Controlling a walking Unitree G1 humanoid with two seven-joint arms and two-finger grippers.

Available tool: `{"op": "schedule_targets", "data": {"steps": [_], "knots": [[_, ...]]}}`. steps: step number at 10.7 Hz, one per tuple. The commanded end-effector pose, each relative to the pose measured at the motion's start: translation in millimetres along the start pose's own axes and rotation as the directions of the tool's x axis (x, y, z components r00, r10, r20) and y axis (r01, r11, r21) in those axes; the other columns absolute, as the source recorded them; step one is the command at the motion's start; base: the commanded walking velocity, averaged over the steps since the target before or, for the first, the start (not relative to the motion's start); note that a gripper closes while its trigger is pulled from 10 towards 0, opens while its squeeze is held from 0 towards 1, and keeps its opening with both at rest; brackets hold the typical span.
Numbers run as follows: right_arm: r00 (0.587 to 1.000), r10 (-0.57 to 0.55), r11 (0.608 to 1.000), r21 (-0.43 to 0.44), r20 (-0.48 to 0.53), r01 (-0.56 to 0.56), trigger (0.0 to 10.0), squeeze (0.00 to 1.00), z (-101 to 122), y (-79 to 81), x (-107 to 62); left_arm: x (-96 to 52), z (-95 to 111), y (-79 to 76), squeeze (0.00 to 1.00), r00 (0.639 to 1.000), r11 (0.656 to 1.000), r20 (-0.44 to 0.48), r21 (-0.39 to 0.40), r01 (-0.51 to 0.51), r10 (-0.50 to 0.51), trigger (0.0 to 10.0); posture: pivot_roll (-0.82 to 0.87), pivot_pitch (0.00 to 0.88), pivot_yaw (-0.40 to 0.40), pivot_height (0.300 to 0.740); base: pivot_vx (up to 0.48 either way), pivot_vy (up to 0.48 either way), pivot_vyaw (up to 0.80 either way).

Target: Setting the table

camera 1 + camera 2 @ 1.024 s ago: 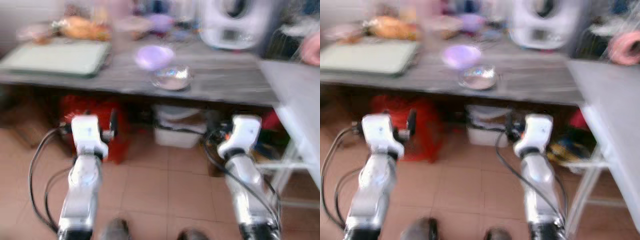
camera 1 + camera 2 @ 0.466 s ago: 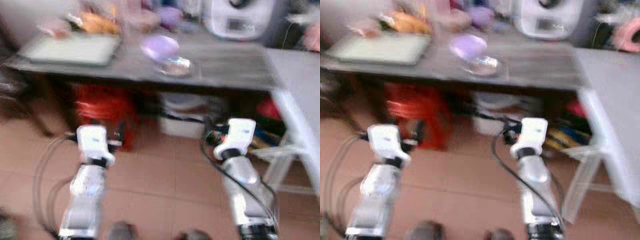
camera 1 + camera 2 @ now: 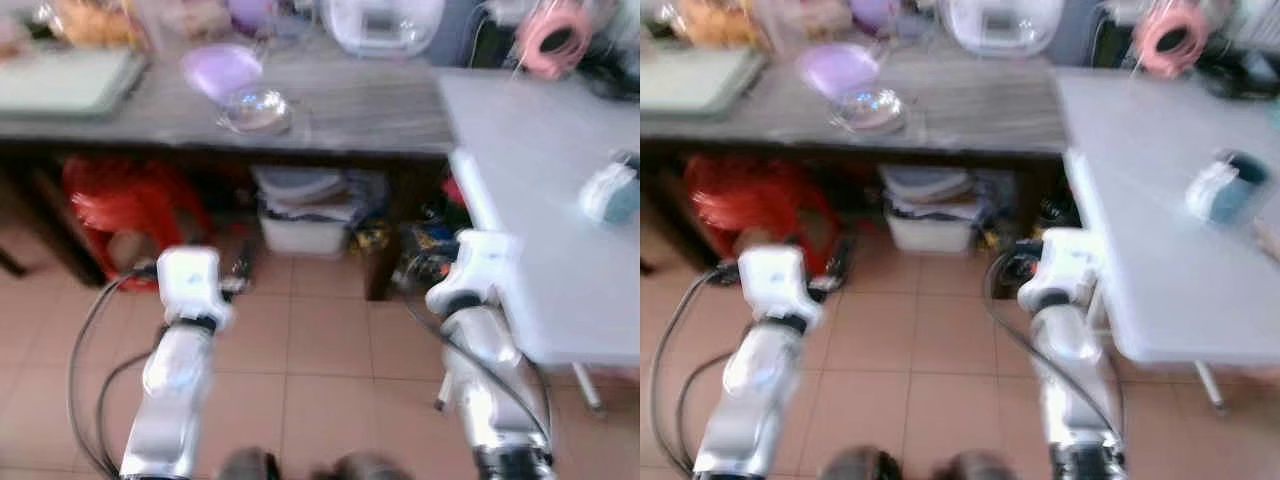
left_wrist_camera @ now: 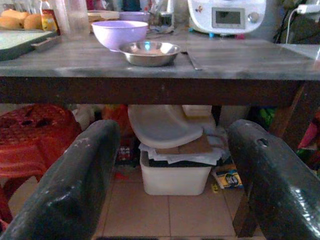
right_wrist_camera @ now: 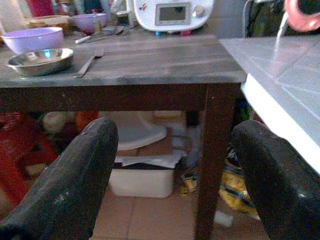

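A dark wooden table (image 4: 165,60) bears a purple bowl (image 4: 119,33), steel bowl (image 4: 151,52) and, seemingly, a fork (image 5: 89,63)

Steel bowl (image 4: 150,52) shiny metal; purple bowl (image 4: 119,33) smooth plastic; dark table (image 4: 240,60) matt grained wood; stool (image 4: 30,132) red plastic.

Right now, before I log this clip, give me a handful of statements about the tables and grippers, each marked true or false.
1. The metal bowl sits on the dark wooden table next to the purple bowl. True.
2. The left gripper holds the metal bowl. False: its fingers are open and empty, low in front of the table.
3. A fork lies on the dark wooden table beside the metal bowl. True.
4. The right gripper is shut on the fork. False: it is open and holds nothing.
5. A white storage box stands on the floor under the table. True.
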State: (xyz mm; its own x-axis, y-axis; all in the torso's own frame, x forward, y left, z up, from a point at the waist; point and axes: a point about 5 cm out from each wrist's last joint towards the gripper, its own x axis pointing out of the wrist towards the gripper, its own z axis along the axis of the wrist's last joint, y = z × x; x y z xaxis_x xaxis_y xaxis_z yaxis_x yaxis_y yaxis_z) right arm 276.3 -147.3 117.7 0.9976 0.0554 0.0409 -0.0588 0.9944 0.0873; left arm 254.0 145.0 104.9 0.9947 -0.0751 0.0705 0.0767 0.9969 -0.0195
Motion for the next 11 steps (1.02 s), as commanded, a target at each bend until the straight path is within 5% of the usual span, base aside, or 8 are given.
{"op": "schedule_targets", "data": {"steps": [1, 4, 11], "knots": [[1.0, -0.011, 1.0, -0.009, 0.022, 0.011, 10.0, 0.0, 7, -5.0, 0.9, 0.9, 2, -5.1, 0.0, 1.0, 1.0, 0.005, -0.009, 0.012, -0.012, 10.0, -0.01, 0.107, -0.004, 0.74, 0.0, -0.48, 0.0], [0.999, -0.035, 0.999, -0.038, 0.028, 0.036, 10.0, 0.0, 5, -10.4, -6.3, -5.1, -3, 1.8, 0.0, 1.0, 1.0, -0.024, 0.012, 0.001, -0.001, 10.0, -0.01, 0.115, 0.004, 0.74, 0.0, -0.48, 0.0], [0.994, -0.047, 0.992, -0.108, 0.094, 0.057, 10.0, 0.0, 20, -16.5, 6.4, -4.6, 1, 0.7, 0.0, 1.0, 0.999, -0.021, 0.032, 0.014, -0.013, 10.0, 0.0, 0.14, 0.01, 0.74, 0.091, -0.431, 0.0]]}}
